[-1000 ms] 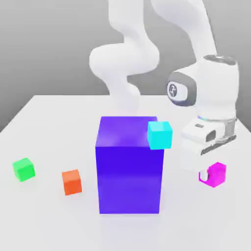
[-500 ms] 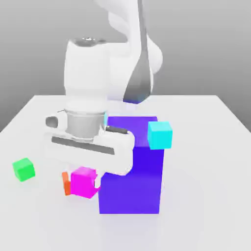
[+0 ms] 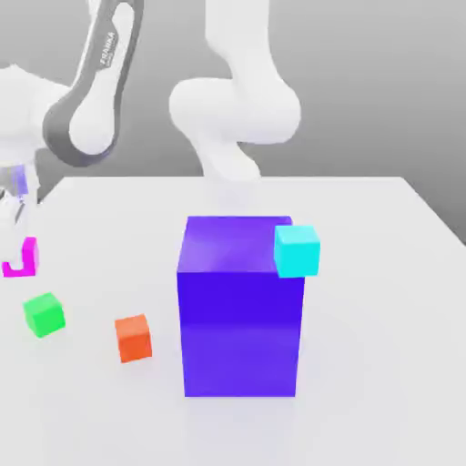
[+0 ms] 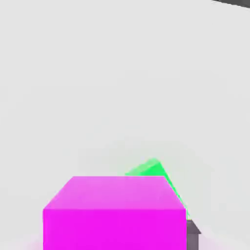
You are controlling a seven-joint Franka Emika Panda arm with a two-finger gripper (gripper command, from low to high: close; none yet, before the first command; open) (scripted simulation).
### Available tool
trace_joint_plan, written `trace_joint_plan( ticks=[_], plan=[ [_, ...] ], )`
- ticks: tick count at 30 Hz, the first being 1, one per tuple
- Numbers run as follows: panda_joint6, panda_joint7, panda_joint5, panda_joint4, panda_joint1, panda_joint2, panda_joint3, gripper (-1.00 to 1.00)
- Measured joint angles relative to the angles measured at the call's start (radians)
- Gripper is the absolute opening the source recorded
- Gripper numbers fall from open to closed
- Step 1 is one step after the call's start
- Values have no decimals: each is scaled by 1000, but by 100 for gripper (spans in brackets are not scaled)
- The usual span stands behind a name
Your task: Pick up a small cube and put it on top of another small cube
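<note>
Magenta small cube [image 3: 24,256], clamped in the closed gripper [image 3: 18,232], has swung from beside the purple block [image 3: 240,305] to the exterior view's far left above the green cube [image 3: 44,314]; hand view: magenta cube [image 4: 114,212] held over green cube [image 4: 155,172], likely stacking target.

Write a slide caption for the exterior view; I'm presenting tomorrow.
Arm carries the pink cube above the green cube, far to the left of the purple block.
</note>
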Motion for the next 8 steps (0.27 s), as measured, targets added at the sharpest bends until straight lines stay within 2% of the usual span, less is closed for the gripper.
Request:
trace_joint_plan(
  ticks=[4, 5, 8],
  plan=[
    [108, -165, 228, 8, -42, 147, 90, -100],
    [127, -191, 265, 10, -63, 172, 118, 100],
    [127, -191, 265, 10, -63, 172, 118, 100]
  ],
)
